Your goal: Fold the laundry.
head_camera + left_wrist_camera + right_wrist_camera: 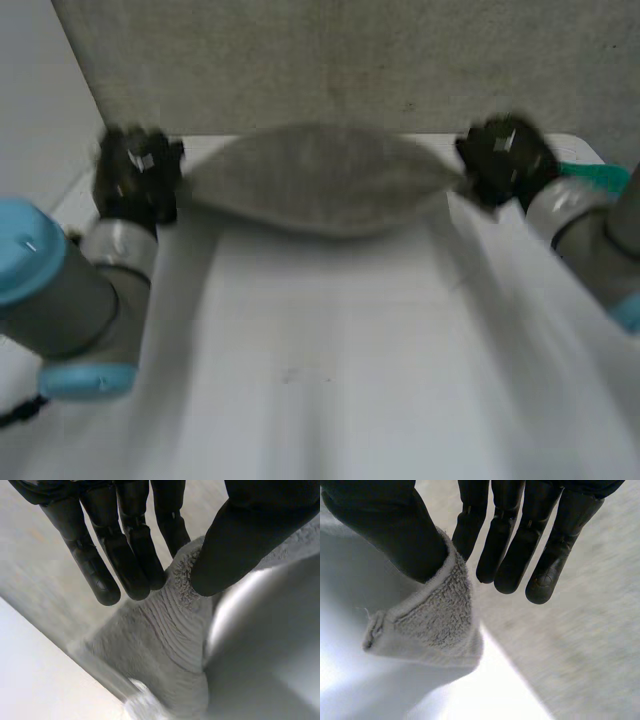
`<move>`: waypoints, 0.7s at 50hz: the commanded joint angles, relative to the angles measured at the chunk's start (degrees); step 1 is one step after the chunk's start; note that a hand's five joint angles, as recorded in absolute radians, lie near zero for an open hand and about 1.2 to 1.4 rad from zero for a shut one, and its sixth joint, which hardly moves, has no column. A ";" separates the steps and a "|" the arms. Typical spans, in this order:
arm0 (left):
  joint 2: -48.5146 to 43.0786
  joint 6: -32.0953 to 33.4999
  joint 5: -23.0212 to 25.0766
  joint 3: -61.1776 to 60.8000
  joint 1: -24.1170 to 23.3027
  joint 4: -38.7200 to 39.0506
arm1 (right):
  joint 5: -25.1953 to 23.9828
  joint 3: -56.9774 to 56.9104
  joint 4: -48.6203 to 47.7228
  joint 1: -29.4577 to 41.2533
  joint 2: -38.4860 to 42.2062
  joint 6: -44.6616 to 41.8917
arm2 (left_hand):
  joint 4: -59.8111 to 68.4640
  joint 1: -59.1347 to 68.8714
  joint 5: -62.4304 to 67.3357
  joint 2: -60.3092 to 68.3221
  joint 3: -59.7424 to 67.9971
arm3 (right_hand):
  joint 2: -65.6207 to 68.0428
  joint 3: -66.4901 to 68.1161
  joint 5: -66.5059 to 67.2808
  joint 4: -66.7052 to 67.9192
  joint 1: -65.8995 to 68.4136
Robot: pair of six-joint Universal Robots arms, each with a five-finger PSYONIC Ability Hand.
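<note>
White worktop (320, 380) in front, grey towel (320, 182) slung between both hands at its far side.

At the towel's left end, the left hand (138, 175) pinches a bunched corner between its thumb and straight fingers (135, 555). Across the middle the cloth sags in a shallow belly; whether it touches the worktop I cannot tell. At the right end, the right hand (505, 160) holds the other corner, with the thumb pressed on the hem and the fingers (515, 555) straight behind it. The towel looks light, soft and limp, with a looped pile that should grip rather than slip. It will likely droop wherever unsupported, so the hemmed corners seem the best hold, kept taut for an even fold.
</note>
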 commanded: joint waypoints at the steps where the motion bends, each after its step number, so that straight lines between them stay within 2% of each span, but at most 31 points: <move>1: -7.29 0.69 -0.52 -6.87 -0.74 0.98 | -1.59 13.16 0.05 -1.50 2.57 -10.29 | 9.12 10.59 10.41 9.14 9.20 | 12.46 12.39 12.88 11.79 23.30; 5: -6.41 2.26 -0.60 -9.94 -1.00 -0.07 | -1.24 15.89 2.41 -2.56 2.22 -15.12 | 9.12 10.59 10.41 9.14 9.20 | 12.46 12.39 12.88 11.79 23.30; 9: -2.20 5.95 -0.78 -13.11 -1.27 -2.53 | -0.71 16.59 10.49 -3.17 0.90 -18.55 | 9.12 10.59 10.41 9.14 9.20 | 12.46 12.39 12.88 11.79 23.30; 13: 2.37 10.17 -0.96 -16.62 -1.27 -6.83 | -0.71 16.50 22.78 -4.49 -4.01 -20.93 | 9.46 10.92 10.74 9.48 9.54 | 12.46 12.39 12.88 11.79 23.30; 14: 4.73 12.35 -0.96 -17.94 -1.27 -10.06 | -0.71 16.59 28.12 -5.28 -6.11 -22.24 | 9.46 10.92 10.74 9.48 9.54 | 12.46 12.39 12.88 11.79 23.30; 17: 8.00 15.97 -0.96 -19.88 -1.35 -16.66 | -0.97 17.29 35.97 -6.69 -9.11 -25.32 | 9.79 11.26 11.08 9.81 9.87 | 12.46 12.39 12.88 11.79 23.30; 18: 9.92 17.89 -0.78 -21.01 -1.35 -21.64 | -0.97 18.34 40.43 -7.74 -11.04 -28.29 | 10.46 11.93 11.75 10.48 10.54 | 12.46 12.39 12.88 11.79 23.30; 22: 14.23 20.02 0.18 -23.39 -1.96 -33.87 | -0.62 22.47 48.45 -10.02 -14.21 -38.38 | 10.81 12.27 12.09 10.82 10.88 | 12.46 12.39 12.88 11.79 23.30; 24: 15.03 20.02 0.36 -23.14 -2.93 -36.63 | -0.80 23.62 49.96 -10.47 -14.66 -42.10 | 10.81 12.27 12.09 10.82 10.88 | 12.46 12.39 12.88 11.79 23.30; 28: 14.42 19.94 1.07 -20.94 -4.25 -34.27 | -0.89 23.01 48.31 -10.30 -13.96 -42.21 | 9.96 11.43 11.25 9.98 10.04 | 12.46 12.39 12.88 11.79 23.30; 35: 2.48 20.73 0.27 -10.32 -4.34 -23.11 | 1.13 13.18 36.27 -6.52 -5.62 -29.56 | 9.80 11.26 11.08 9.81 9.87 | 12.46 12.39 12.88 11.79 23.30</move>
